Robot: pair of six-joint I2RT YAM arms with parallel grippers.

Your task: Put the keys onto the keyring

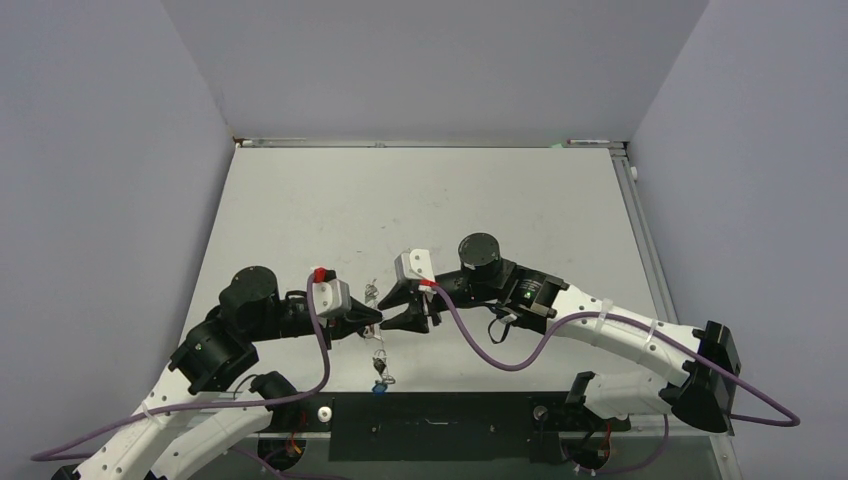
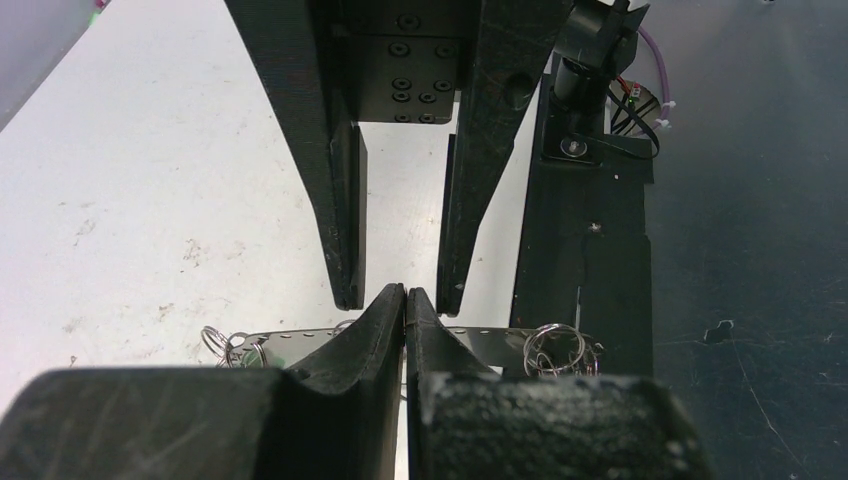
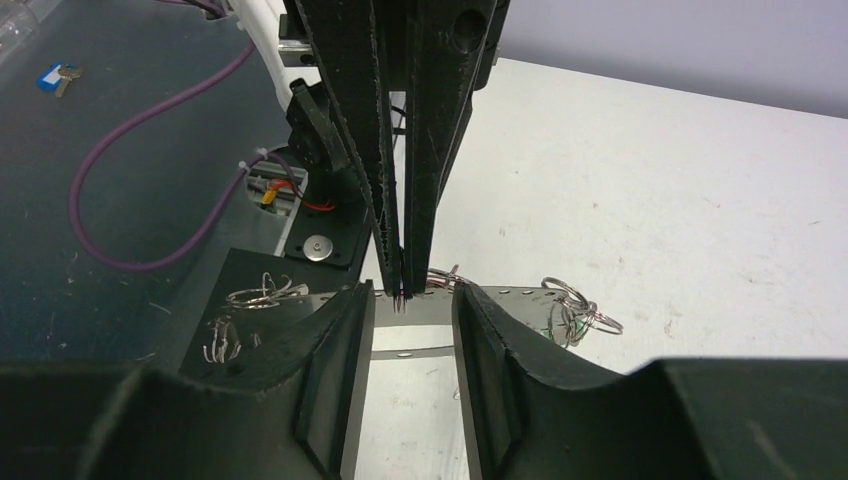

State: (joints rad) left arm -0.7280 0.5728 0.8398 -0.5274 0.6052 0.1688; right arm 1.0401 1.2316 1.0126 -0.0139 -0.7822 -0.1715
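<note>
Item: the keyring, a thin grey metal band seen edge-on, pierced with a row of small holes. Bunches of small silver split rings hang at both ends. From above it reads as a short line running toward the near edge of the white tabletop. Small keys are strung along its near part, and a blue tag sits at the near end. Individual key heads are too small to make out. Position: held well above the near middle of the tabletop, exactly where the two arms meet tip to tip. Left gripper: fingers pressed together, their tips pinching the band about midway along its length. Right gripper: moderately parted and holding nothing, facing the left one head-on. One finger stands on each side of the left gripper's closed tips, and the band crosses the gap between its fingers. Whether its fingers touch the band cannot be told.
</note>
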